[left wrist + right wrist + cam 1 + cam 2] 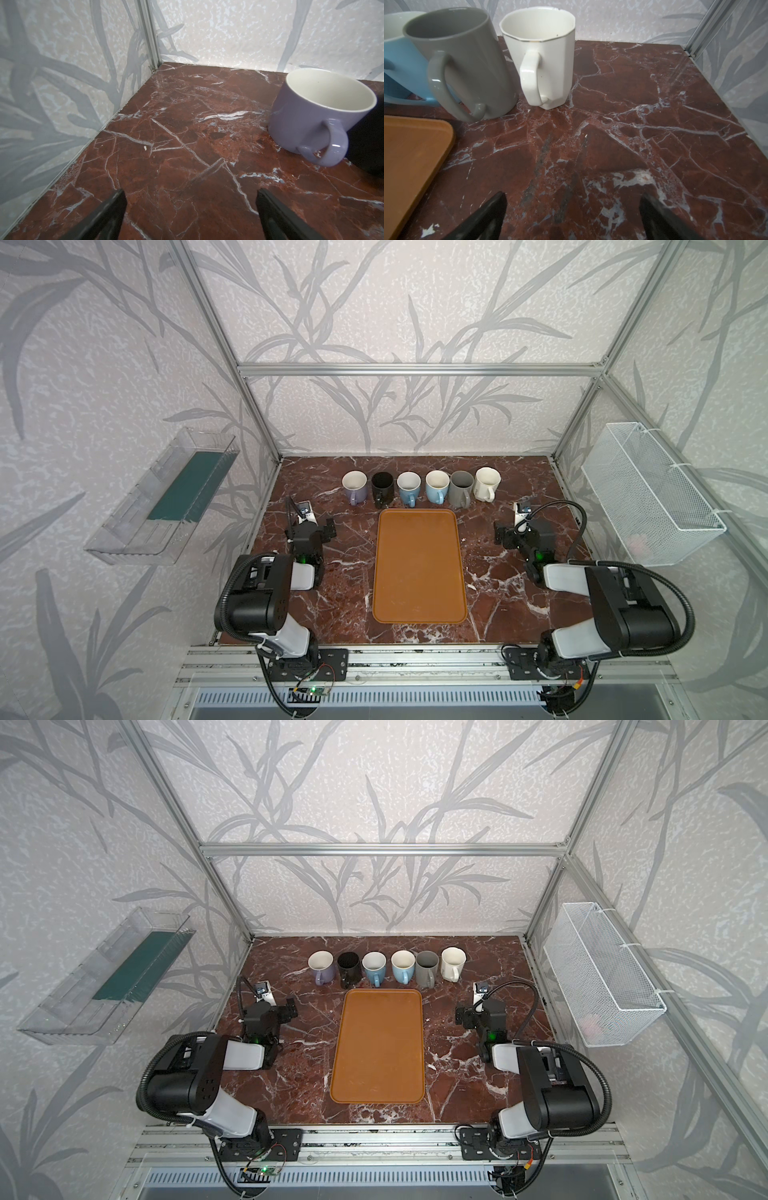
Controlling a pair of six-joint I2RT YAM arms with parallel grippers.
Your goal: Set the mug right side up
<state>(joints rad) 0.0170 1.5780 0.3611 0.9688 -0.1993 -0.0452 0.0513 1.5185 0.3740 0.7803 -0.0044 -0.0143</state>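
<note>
Left wrist view shows the left gripper [190, 197] wide and empty, with the lilac mug [311, 116] upright beyond it toward the middle. Next along, the black mug [382, 485], axis vertical and nearer this arm, is too dark in a top view to judge, perhaps inverted. Rightmost, the right gripper [573, 199], spread and empty, faces the upright white mug [542, 56].

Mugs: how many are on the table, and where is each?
6, in one row behind the tray, from the left: purple mug, black mug, left blue mug, right blue mug, grey mug, white mug. None seems hidden.
</note>
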